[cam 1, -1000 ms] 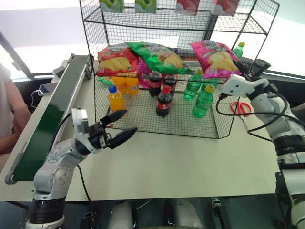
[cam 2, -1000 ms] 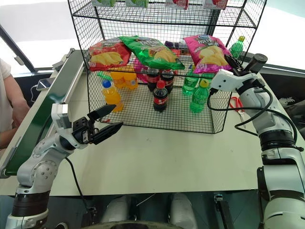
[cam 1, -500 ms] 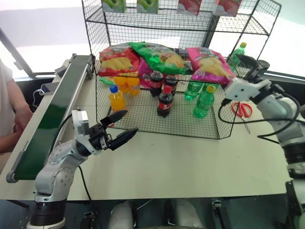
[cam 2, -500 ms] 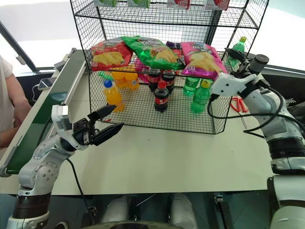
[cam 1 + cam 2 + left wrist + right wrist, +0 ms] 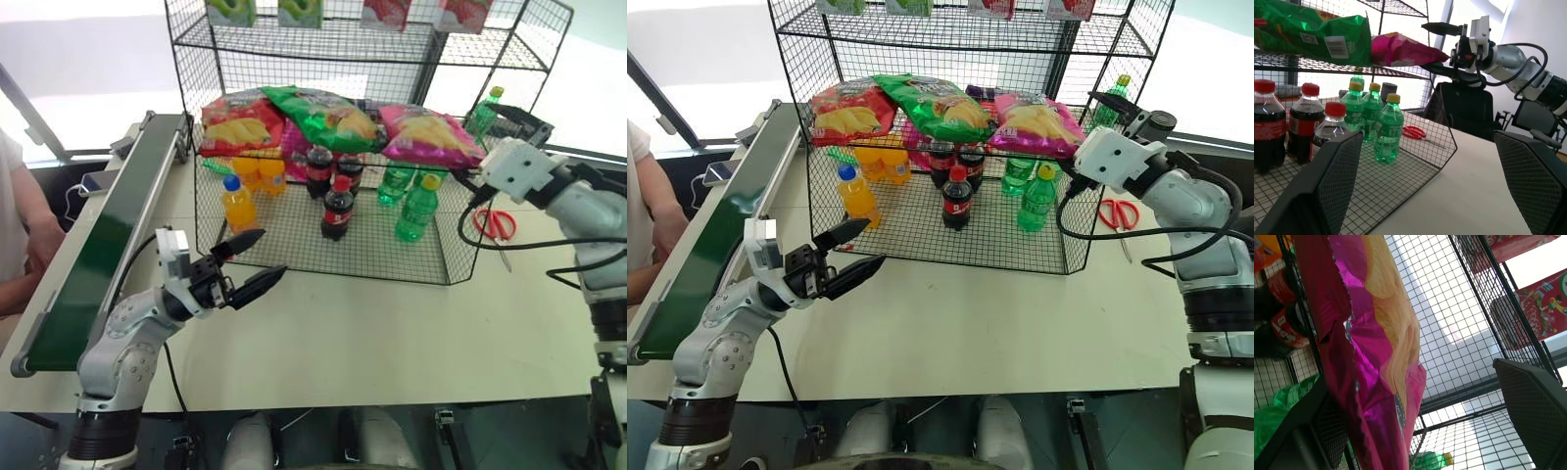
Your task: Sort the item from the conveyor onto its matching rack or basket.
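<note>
Because the pink chip bag [image 5: 431, 132] lies on the wire rack [image 5: 294, 59] beside similar bags, we keep our right gripper [image 5: 1109, 106] spread, likewise the left gripper [image 5: 257, 262].

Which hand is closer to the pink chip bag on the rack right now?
Right. The right hand, open, sits just beside the pink chip bag at the rack's right end; the left hand hovers over the table, well short of the rack.

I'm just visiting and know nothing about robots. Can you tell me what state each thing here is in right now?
Pink bag: lying on the rack's middle shelf, released.
Right gripper: open, beside the pink bag.
Left gripper: open, empty, above the table.
Conveyor: nothing on it.
Bottles: upright, capped.
Scissors: lying on the table.
</note>
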